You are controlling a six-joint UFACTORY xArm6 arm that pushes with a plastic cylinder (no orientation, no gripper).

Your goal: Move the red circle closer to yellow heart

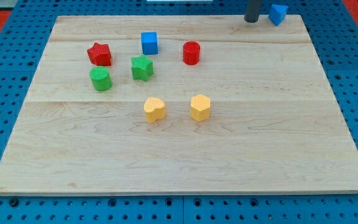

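Note:
The red circle stands on the wooden board in the upper middle. The yellow heart lies below and to the left of it, near the board's centre. A yellow hexagon sits to the right of the heart. My tip is at the board's top edge, toward the view's right, well above and right of the red circle and touching no block. A blue block lies just to the right of my tip.
A blue cube, a red star, a green star and a green cylinder cluster at the upper left. The wooden board lies on a blue pegboard.

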